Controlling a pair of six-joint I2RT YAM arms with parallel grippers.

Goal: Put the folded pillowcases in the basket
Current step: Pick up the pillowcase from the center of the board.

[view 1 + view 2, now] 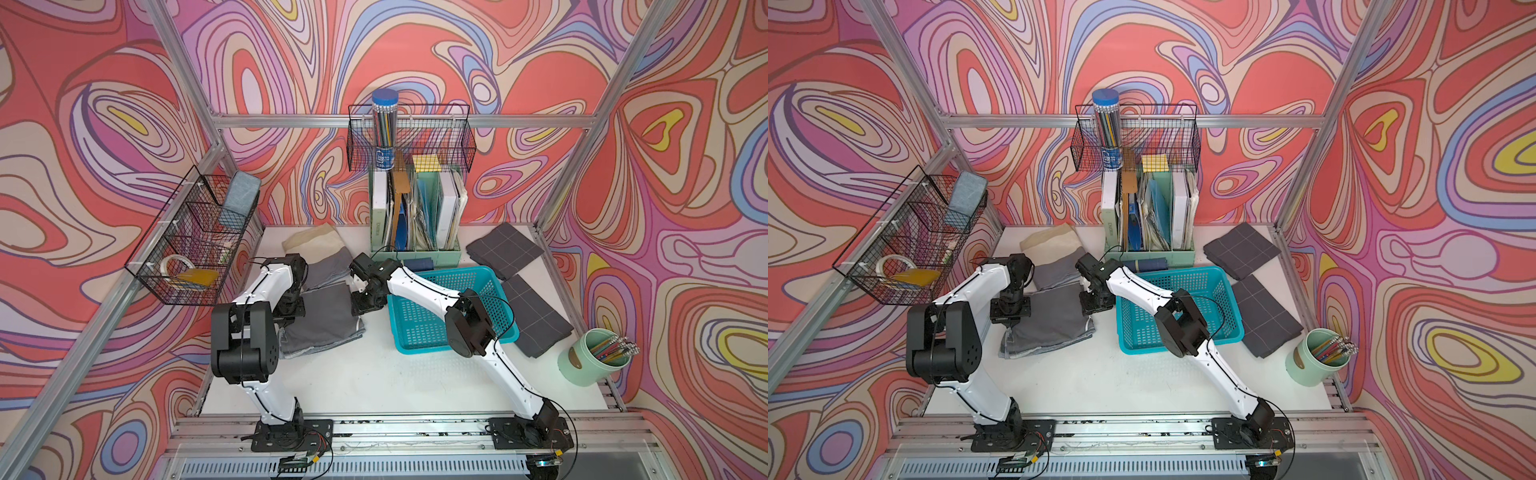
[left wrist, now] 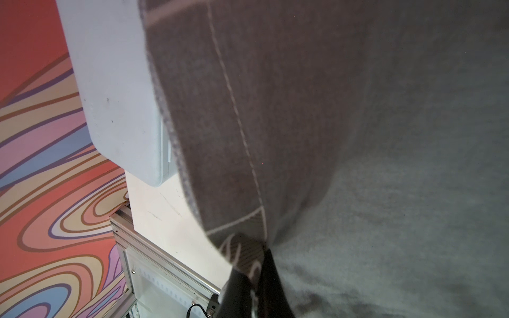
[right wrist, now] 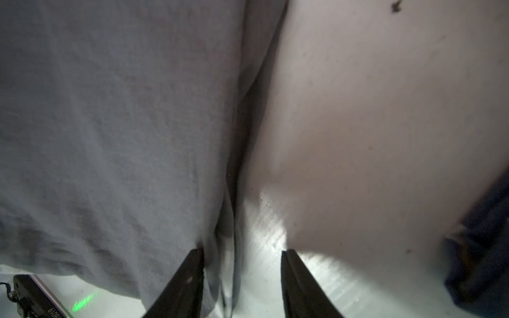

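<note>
Many pencils [image 1: 615, 347] fill the mint cup [image 1: 582, 368] near the basket [image 1: 415, 320].

Basket [image 1: 415, 324] is partly covered by right arm [image 1: 419, 284] in both top views; pillowcase [image 3: 110, 137] is cropped in right wrist view.

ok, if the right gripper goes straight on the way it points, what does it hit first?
Likely the edge of the grey pillowcase: the right gripper points down with open jaws straddling it, one finger over cloth, the other over bare table. Depth is unclear.
</note>
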